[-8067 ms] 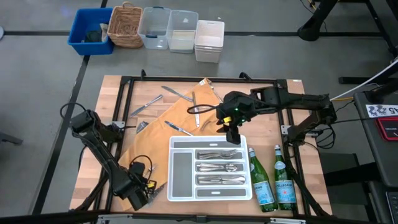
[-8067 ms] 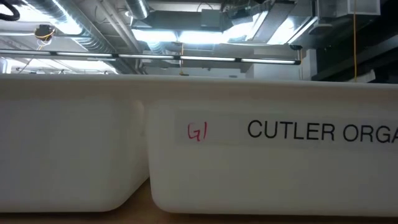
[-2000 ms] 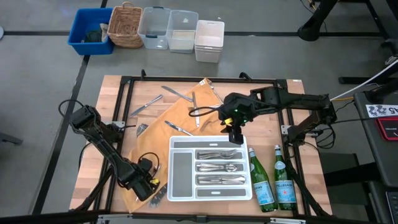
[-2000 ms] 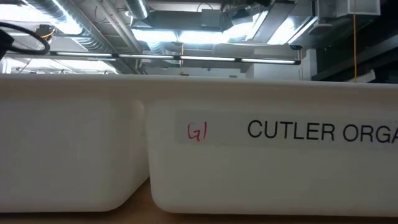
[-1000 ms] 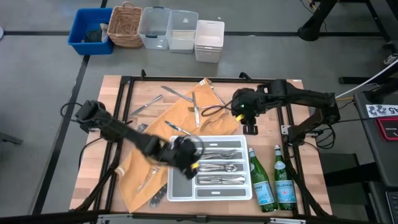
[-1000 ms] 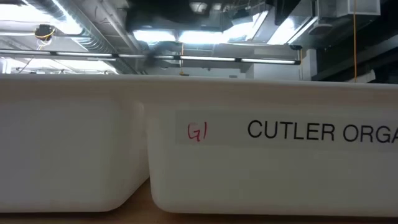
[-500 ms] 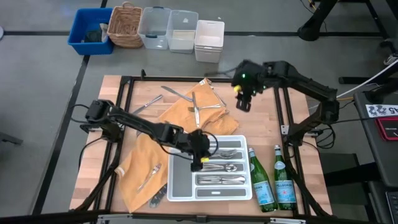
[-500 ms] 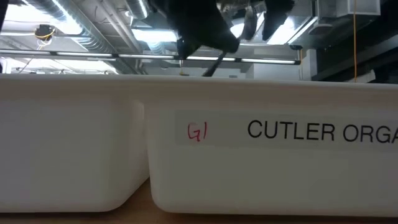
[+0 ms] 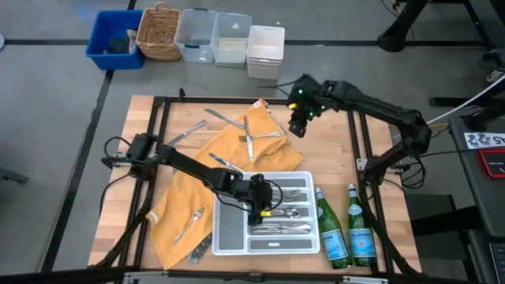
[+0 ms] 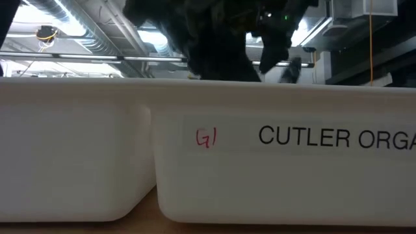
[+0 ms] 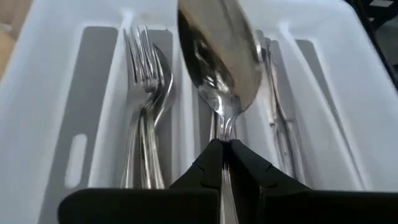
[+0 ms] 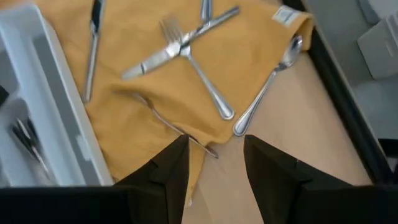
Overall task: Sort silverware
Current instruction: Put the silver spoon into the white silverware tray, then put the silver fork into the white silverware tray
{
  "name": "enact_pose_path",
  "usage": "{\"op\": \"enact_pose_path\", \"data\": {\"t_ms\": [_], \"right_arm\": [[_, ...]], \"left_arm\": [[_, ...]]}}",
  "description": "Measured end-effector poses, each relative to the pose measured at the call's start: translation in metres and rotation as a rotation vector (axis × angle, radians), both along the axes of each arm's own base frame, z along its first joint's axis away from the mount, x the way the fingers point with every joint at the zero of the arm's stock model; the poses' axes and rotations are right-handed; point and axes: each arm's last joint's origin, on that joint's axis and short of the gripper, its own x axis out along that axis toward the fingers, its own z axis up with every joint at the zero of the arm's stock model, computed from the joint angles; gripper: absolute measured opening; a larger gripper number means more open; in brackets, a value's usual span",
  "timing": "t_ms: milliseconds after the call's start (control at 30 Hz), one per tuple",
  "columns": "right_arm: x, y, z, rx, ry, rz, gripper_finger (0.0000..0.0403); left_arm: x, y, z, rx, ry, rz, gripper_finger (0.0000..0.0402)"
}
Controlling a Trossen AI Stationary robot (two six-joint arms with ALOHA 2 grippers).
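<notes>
The left gripper (image 11: pixel 225 148) clenches the slim handle of one polished steel spoon (image 11: pixel 219 59) above the white plastic tray (image 9: pixel 309 241), whose compartments hold nested forks (image 11: pixel 144 99), spoons and knives; the right gripper (image 12: pixel 212 163) hangs with fingers spread over the mustard cloth (image 12: pixel 149 93), where some forks, one spoon and a few knives lie; two green glass bottles (image 9: pixel 347 229) stand beside the tray.

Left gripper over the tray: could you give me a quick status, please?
Left gripper shut on shiny metal spoon, above white divided tray. Right gripper open, over mustard cloth. Nothing in the way.
</notes>
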Motion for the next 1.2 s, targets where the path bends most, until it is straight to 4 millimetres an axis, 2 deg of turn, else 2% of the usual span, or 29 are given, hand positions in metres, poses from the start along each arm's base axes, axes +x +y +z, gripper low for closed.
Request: {"op": "enact_pose_path", "data": {"t_ms": [167,267,533,700,833,1033,1200], "right_arm": [[0.002,-0.001,-0.035,-0.017,0.034,0.056,0.0156],[0.001,0.0,-0.053,-0.027,0.056,0.09,0.0156],[-0.001,0.002,-0.092,-0.03,0.039,0.168,0.0156],[0.0,0.004,-0.102,0.0,-0.01,0.198,0.0156],[0.007,0.009,-0.103,-0.029,-0.063,0.225,0.0156],[0.03,0.023,-0.102,-0.146,-0.172,0.298,0.0156],[0.048,0.029,-0.119,-0.223,-0.162,0.331,0.0156]], "left_arm": [[0.005,-0.004,-0.014,0.01,-0.003,-0.02,0.0008],[0.006,-0.004,-0.016,0.018,-0.007,-0.027,0.0016],[0.007,-0.004,-0.015,0.047,-0.034,-0.054,0.0099],[0.006,-0.005,-0.011,0.048,-0.04,-0.061,0.0119],[-0.006,0.004,0.01,0.057,0.007,-0.05,0.0115],[-0.036,0.036,0.051,0.035,0.134,0.076,0.0103],[-0.059,0.055,0.087,0.024,0.127,0.144,0.0102]]}}
